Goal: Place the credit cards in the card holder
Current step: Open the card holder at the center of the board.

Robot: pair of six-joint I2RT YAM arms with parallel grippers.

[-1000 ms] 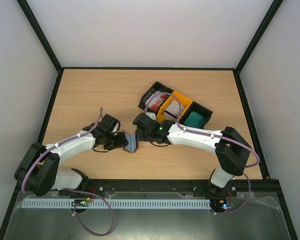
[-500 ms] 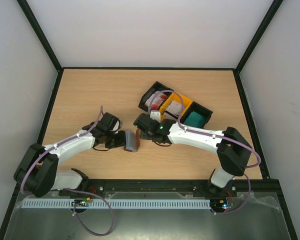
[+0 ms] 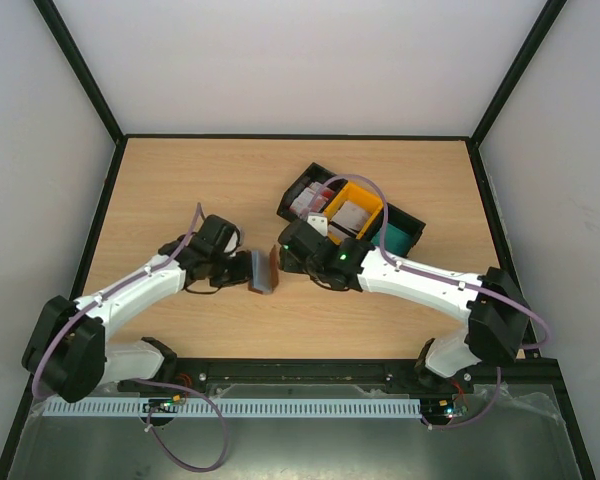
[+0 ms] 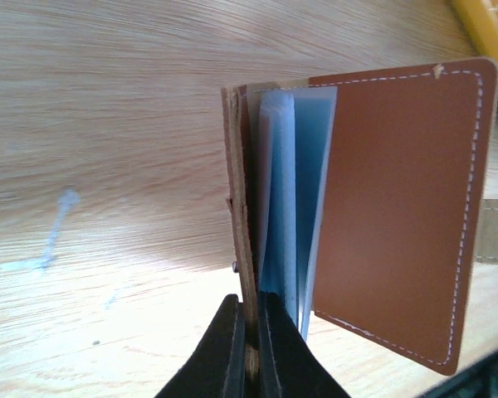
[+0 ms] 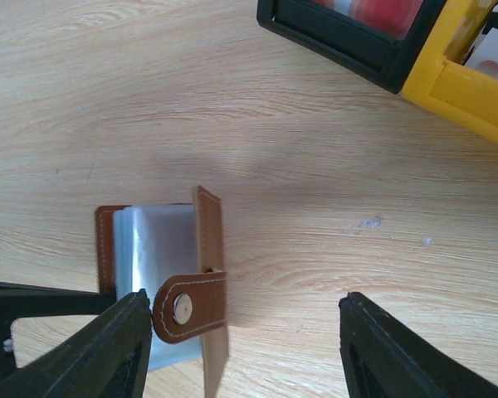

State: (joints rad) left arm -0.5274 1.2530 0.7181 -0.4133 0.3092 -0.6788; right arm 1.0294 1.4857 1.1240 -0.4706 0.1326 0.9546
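The card holder is a brown leather wallet, standing partly open on the table between the two arms. Clear bluish sleeves show between its covers. My left gripper is shut on the edge of one cover. My right gripper stands open just above the holder, its left finger beside the snap tab and nothing between its fingers. The credit cards lie in the bin tray: red-and-white, white-grey, teal.
The black-and-yellow bin tray sits behind the right gripper, its black and yellow walls at the top right of the right wrist view. Black frame rails border the table.
The left gripper has shut on the holder's cover. The right gripper has opened, let go of the holder and shifted slightly back; the holder has moved a little back.
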